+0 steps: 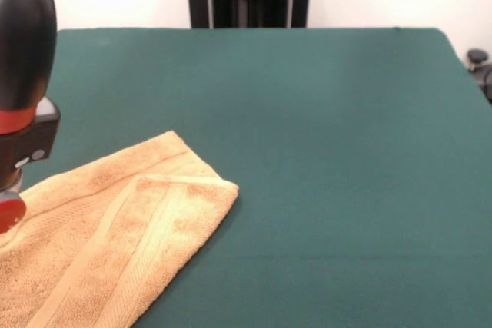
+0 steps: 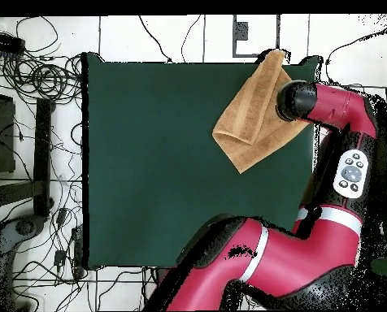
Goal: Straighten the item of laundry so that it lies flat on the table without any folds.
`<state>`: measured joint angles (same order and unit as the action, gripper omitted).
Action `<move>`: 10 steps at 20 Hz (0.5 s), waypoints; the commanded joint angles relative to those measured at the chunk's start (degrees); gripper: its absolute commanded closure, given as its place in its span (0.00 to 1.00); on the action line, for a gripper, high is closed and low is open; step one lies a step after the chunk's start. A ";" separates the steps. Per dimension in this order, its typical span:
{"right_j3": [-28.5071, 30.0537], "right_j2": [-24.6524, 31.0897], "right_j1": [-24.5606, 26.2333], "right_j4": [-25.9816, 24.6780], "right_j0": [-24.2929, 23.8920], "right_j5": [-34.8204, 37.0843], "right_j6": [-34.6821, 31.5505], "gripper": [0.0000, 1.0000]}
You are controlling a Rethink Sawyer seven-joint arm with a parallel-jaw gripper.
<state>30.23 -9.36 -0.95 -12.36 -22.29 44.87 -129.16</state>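
The item of laundry [image 1: 115, 228] is a golden-tan towel lying at the near left of the table [image 1: 323, 151]. It is folded over on itself, with a banded flap on top ending in a corner toward the table's middle. In the overhead view the towel [image 2: 250, 122] lies at the table's [image 2: 148, 162] upper right corner, its top end reaching past the table edge. My gripper [image 1: 9, 209] hangs at the left edge of the front view, over the towel's left part. From overhead, the black wrist [image 2: 293, 101] covers it at the towel's right side. The gripper is not holding the cloth.
My red arm [image 2: 254, 260] crosses the table's lower right corner in the overhead view and bends up along the right edge [image 2: 351, 171]. Cables and dark stands [image 2: 34, 122] lie on the floor left of the table. A dark wheeled thing [image 1: 480, 67] sits off the right edge.
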 commanded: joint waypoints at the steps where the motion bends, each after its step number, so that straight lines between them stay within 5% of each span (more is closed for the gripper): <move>1: 7.79 5.40 1.05 -1.42 0.75 8.96 18.01 0.00; 10: 11.71 4.95 -1.66 0.27 2.31 11.44 11.73 0.00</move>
<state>30.93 -9.36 -1.88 -12.36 -22.63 48.52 -129.16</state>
